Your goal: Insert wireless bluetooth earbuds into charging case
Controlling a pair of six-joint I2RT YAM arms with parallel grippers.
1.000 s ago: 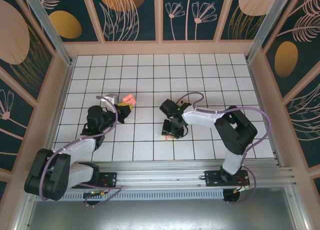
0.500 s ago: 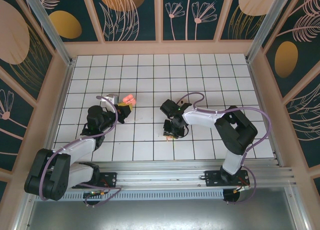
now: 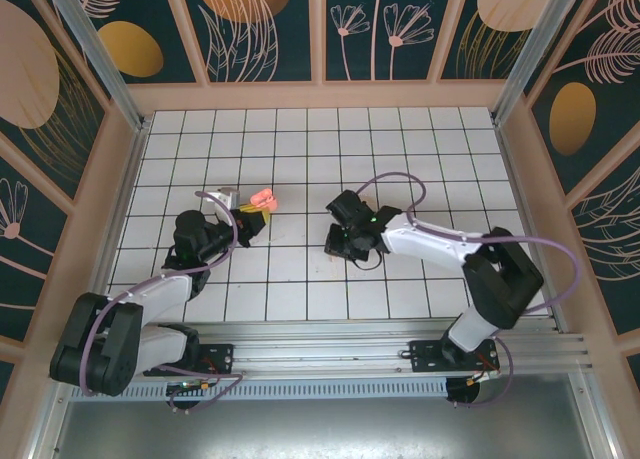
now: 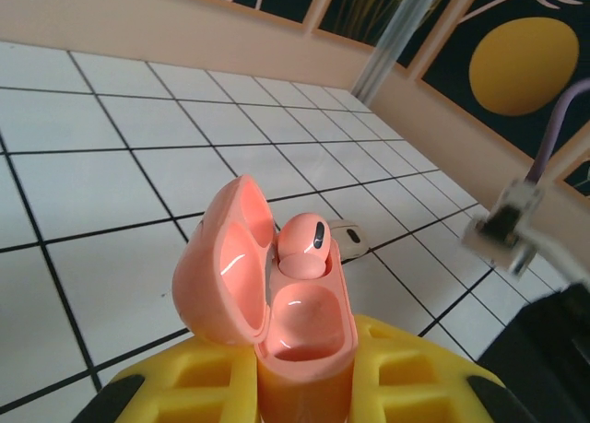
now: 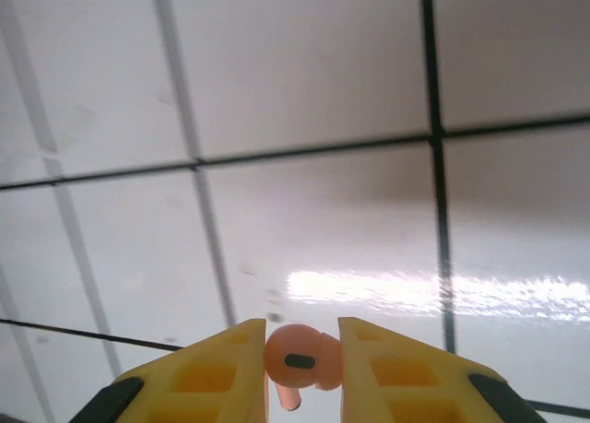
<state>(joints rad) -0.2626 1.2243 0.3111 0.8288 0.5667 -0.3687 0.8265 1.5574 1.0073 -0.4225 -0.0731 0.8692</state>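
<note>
Right fingers (image 5: 396, 372) pinch the loose earbud (image 5: 297, 357) over the counter (image 5: 323, 91). Left fingers (image 4: 415, 377) clamp the open charging case (image 4: 309, 326), which has the seated earbud (image 4: 304, 246) in one well. We'd line the stem up with the empty well, lower slowly and release last.

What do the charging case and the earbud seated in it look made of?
Charging case: likely hard moulded plastic, glossy peach; sharp highlights on lid and empty socket. Earbud: seemingly the same glossy plastic, with a dark oval inset of unclear material.

Left jaws hold the pink charging case (image 3: 262, 197) over the tiled table (image 3: 420, 159).
</note>
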